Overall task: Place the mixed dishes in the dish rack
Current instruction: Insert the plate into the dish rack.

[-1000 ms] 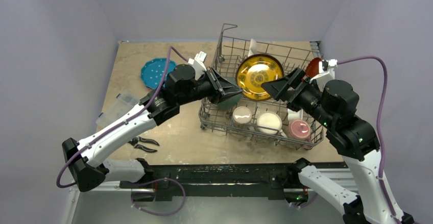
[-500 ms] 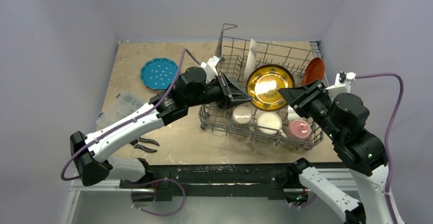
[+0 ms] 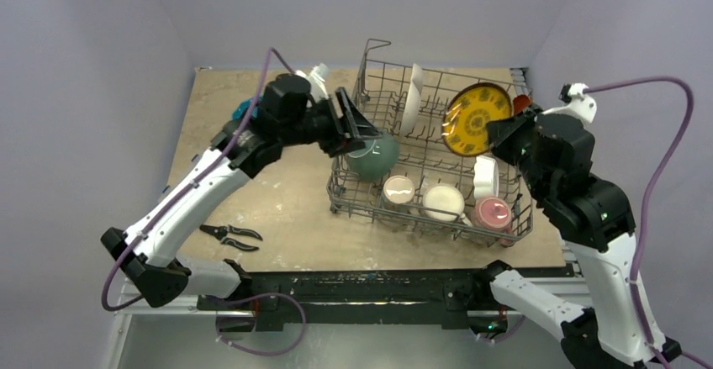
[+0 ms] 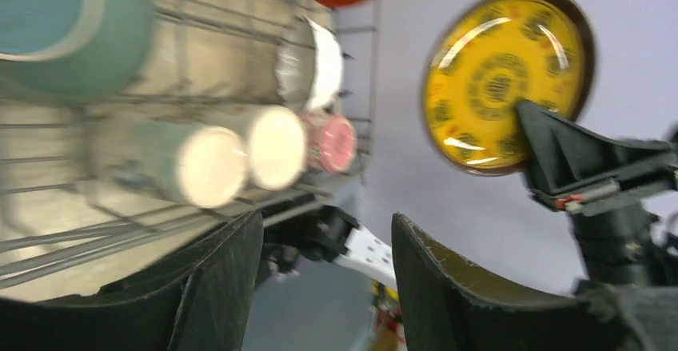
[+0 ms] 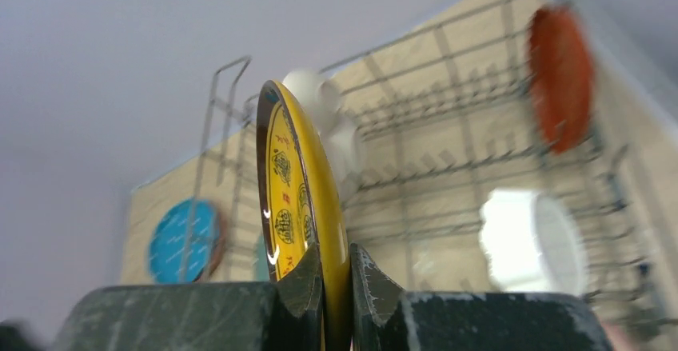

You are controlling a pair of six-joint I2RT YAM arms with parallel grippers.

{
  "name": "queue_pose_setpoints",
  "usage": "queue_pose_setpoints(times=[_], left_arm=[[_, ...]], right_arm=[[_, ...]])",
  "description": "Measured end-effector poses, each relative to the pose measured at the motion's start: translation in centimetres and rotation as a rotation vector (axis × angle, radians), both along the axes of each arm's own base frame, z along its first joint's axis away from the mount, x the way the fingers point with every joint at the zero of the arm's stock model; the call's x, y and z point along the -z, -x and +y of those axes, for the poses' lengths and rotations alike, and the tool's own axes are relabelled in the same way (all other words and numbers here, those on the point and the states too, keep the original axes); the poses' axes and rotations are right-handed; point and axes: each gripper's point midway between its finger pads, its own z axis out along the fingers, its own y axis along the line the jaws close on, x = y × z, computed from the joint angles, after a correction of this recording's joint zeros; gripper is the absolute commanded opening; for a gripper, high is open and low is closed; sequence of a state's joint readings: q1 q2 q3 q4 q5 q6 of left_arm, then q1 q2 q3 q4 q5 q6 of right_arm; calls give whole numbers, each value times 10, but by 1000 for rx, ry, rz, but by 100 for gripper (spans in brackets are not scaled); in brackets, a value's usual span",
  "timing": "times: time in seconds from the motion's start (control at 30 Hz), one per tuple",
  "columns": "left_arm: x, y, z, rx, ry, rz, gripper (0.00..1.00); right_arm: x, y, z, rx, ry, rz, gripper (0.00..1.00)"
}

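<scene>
My right gripper [image 3: 502,129] is shut on the edge of a yellow patterned plate [image 3: 476,119], held on edge above the back right of the grey wire dish rack [image 3: 367,58]. In the right wrist view both fingertips pinch the plate [image 5: 292,175] at its rim. My left gripper [image 3: 361,125] stands open and empty at the rack's left side, just above a teal bowl [image 3: 374,157] that lies inside. The left wrist view shows the yellow plate [image 4: 504,79] well away from my left gripper [image 4: 326,231].
In the rack stand a white plate [image 3: 411,98], two cream mugs [image 3: 398,189] [image 3: 443,202], a pink mug [image 3: 493,213], a white bowl [image 3: 485,176] and an orange plate [image 3: 522,102]. A blue plate [image 3: 241,110], mostly hidden by the left arm, and black-handled pliers [image 3: 229,234] lie on the table.
The left gripper opened, let go of the yellow plate and drew back left. The right gripper shut on the plate and carried it up and to the right.
</scene>
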State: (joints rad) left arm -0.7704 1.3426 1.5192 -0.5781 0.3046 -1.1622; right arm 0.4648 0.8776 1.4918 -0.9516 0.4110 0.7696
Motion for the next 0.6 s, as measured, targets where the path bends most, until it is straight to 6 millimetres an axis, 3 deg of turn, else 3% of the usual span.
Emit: queue_pose_setpoints(times=[0.07, 0.13, 0.27, 0.43, 0.6], left_arm=[[4, -16, 35, -79, -94, -42, 61], [3, -18, 64, -117, -200, -99, 61], [-16, -10, 98, -98, -351, -264, 61], [-17, -8, 148, -121, -565, -440, 60], [2, -21, 187, -141, -736, -476, 59]], right_arm=[[-10, -11, -22, 96, 122, -15, 0], [-9, -24, -52, 234, 314, 7, 0], [9, -44, -77, 338, 591, 83, 0], [49, -90, -93, 371, 877, 235, 0], [79, -132, -102, 338, 1026, 342, 0]])
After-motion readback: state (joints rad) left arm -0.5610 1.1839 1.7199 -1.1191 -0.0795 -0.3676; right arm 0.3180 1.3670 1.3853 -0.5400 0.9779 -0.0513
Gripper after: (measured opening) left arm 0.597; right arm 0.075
